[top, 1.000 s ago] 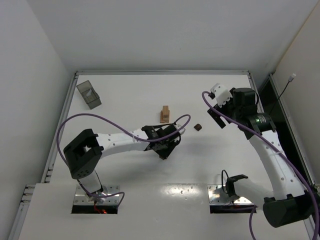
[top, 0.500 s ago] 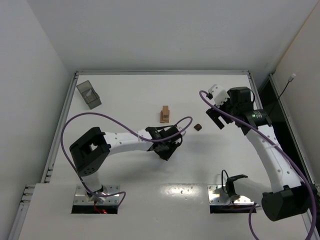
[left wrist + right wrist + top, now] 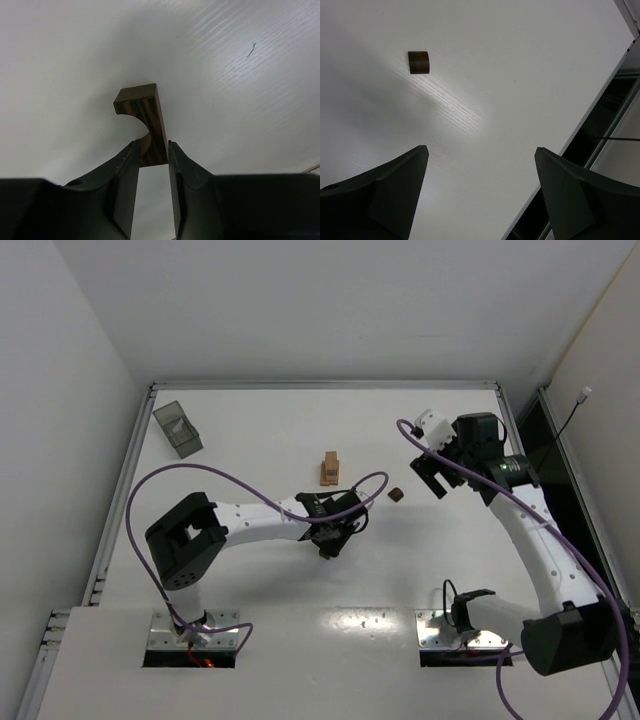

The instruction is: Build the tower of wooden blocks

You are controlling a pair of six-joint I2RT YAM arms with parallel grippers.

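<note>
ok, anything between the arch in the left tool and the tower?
Nothing visible: bare table between the dark arch in the left tool and the tower; the loose dark block sits off to the right.

Open tabletop [image 3: 250, 430] surrounds the tower [image 3: 330, 469] behind and to its left. In front hangs the left gripper [image 3: 333, 532], clamped on the dark arch [image 3: 142, 117]; its purple cable [image 3: 380, 480] loops just right of the tower. A small dark block [image 3: 396, 495] lies between tower and the spread right gripper [image 3: 433, 480]. The tray [image 3: 177, 428] sits well apart, far left.
</note>
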